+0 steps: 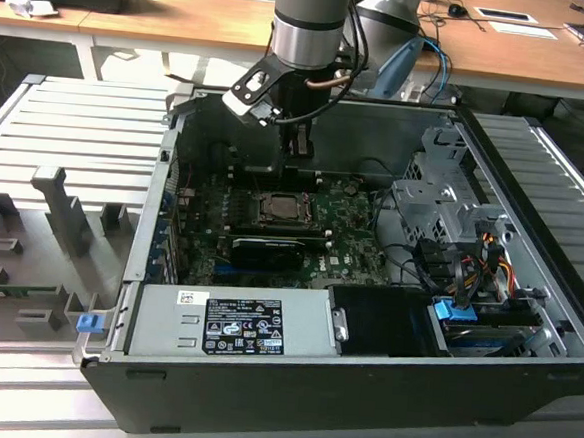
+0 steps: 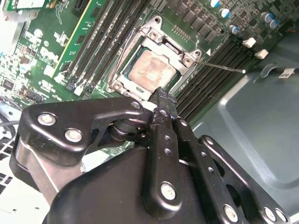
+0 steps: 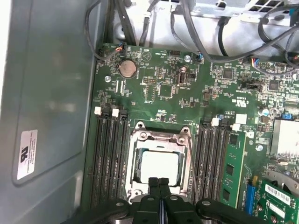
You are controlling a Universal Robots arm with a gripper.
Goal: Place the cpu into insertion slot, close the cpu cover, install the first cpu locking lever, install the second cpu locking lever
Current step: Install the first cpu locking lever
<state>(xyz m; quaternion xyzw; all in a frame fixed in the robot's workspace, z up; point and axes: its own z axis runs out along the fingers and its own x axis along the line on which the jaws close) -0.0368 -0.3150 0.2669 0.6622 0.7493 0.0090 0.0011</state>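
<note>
bright warm light washes out the desk (image 1: 186,16) at the back of the exterior view, the inside of the computer case (image 1: 388,136) lies in dim shadow, and in the first wrist view the cpu (image 3: 159,167) glares almost white.

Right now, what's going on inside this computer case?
A robot arm has its gripper poised just above the socket on the green board inside the open computer case. The chip already sits in the socket, and the metal frame cover looks folded down around it. The gripper's fingers are pressed together and hold nothing. In the second wrist view, a thin wire lever angles out from the socket's side.
</note>
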